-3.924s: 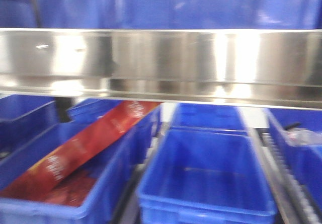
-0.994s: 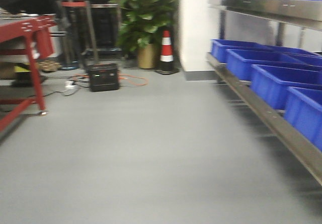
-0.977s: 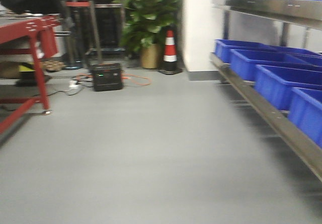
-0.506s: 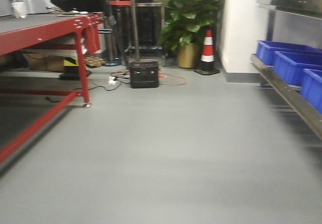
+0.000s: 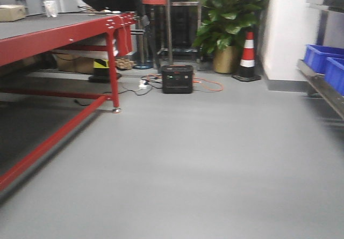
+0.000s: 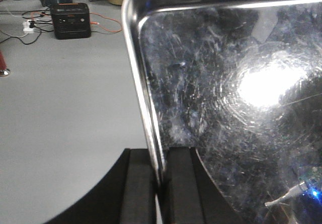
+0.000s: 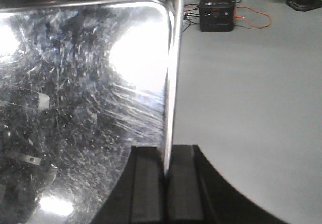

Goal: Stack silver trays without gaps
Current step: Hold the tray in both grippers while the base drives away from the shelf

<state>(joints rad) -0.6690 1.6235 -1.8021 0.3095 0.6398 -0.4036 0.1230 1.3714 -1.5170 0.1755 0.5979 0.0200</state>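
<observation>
A silver tray [image 6: 226, 83] fills the left wrist view, its scratched shiny bottom facing the camera, held up above the grey floor. My left gripper [image 6: 160, 156] is shut on its thin left rim, one black pad on each side. In the right wrist view a silver tray [image 7: 85, 73] shows the same way, and my right gripper [image 7: 165, 153] is shut on its right rim. Neither the tray nor the grippers appear in the front view. I cannot tell whether more than one tray is held.
A red-framed table [image 5: 64, 32] stands at the left. A black power box [image 5: 177, 79] with an orange cable, a traffic cone [image 5: 248, 56] and a potted plant [image 5: 228, 13] lie ahead. Blue bins [image 5: 322, 59] on a steel shelf [image 5: 322, 91] line the right edge.
The front view has swung from the shelf of blue bins to the open room. Over the last second the red table came further in at the left and the bins slid off to the right.
</observation>
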